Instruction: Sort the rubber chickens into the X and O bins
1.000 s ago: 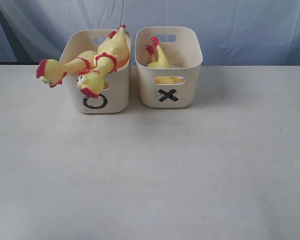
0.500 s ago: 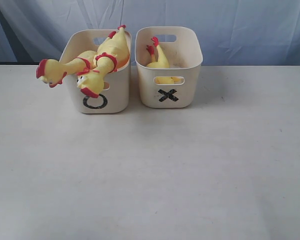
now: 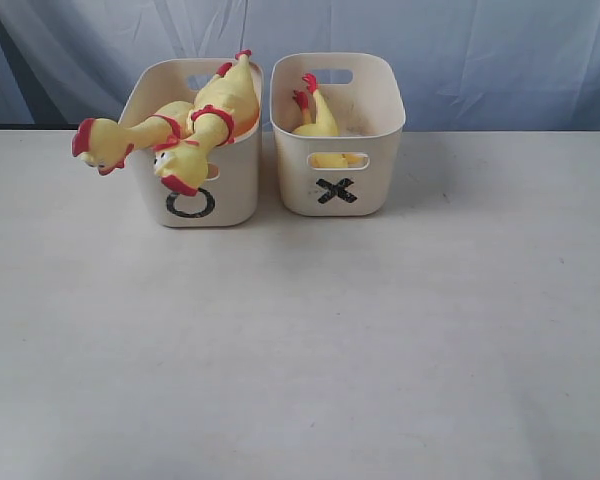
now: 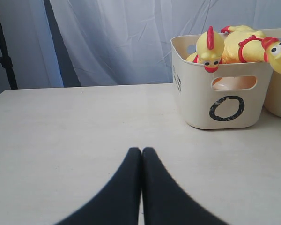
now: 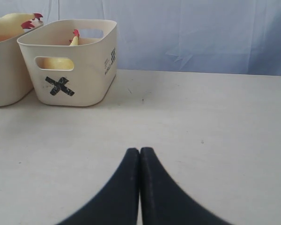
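While standing just beside each other on a pale table [image 3: 380, 330], two cream tubs. On the left, O bin [image 3: 235, 180], with two long rubber chickens [image 3: 220, 100] inside, heads hanging over its rim. On the right, X bin [image 3: 365, 175], with shorter chicken pieces [image 3: 317, 120] inside, red feet upward. Pressed together and empty, above the table: left gripper [image 4: 141, 151] and right gripper [image 5: 139, 151].

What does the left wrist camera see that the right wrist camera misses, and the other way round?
Only left: the mark on the O bin, two chicken heads over its rim, the left gripper, shut. Only right: the mark on the X bin, a chicken piece inside, the right gripper, shut. Both: the table, the curtain, part of each bin.
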